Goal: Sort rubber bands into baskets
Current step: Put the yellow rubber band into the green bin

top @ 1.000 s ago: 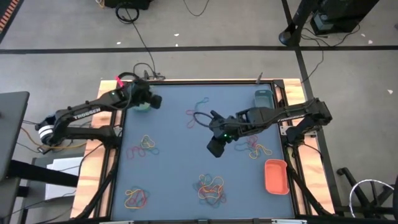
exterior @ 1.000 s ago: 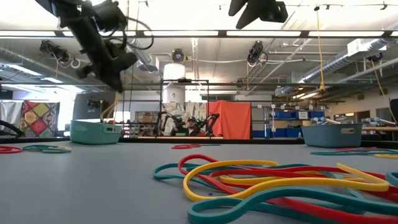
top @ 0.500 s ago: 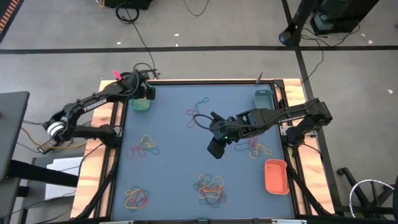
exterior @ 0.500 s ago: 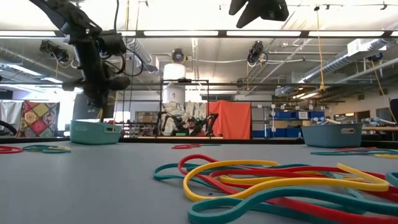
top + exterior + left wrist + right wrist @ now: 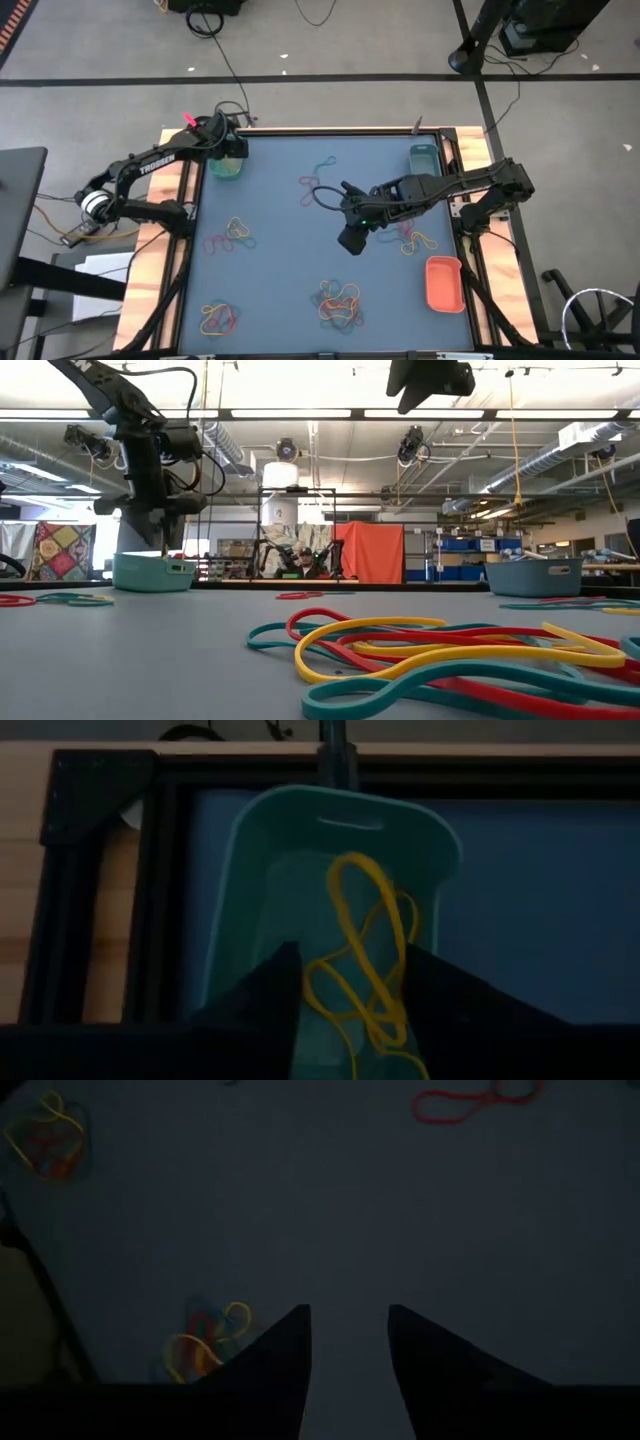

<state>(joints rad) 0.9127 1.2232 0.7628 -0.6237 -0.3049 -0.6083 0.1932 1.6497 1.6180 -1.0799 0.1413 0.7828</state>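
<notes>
My left gripper (image 5: 228, 150) stands open, pointing down over the green basket (image 5: 225, 168) at the table's far left corner. A tangle of yellow rubber bands (image 5: 365, 945) lies in that basket (image 5: 250, 830), reaching between my fingers. My right gripper (image 5: 350, 240) hovers open above bare table near the middle, with nothing between its fingers (image 5: 290, 1350). Loose rubber bands in red, yellow and teal lie in heaps (image 5: 340, 300) (image 5: 232, 235) on the blue mat. The teal basket (image 5: 422, 158) sits at the far right, the orange-red basket (image 5: 443, 283) at the near right. My left gripper has its fingers on either side of the near end of the yellow bands (image 5: 385, 1030); whether a finger touches them I cannot tell. The bands rest in the green basket.
More band heaps lie at the near left (image 5: 218, 318), beside my right gripper (image 5: 412, 238) and toward the far middle (image 5: 320, 170). A black frame and wooden rails edge the table. In the low view the near heap (image 5: 450, 650) fills the foreground.
My left gripper has gone toward the table's far left corner, over the green basket. It has tipped to point more steeply down and has come lower, close above the basket.
</notes>
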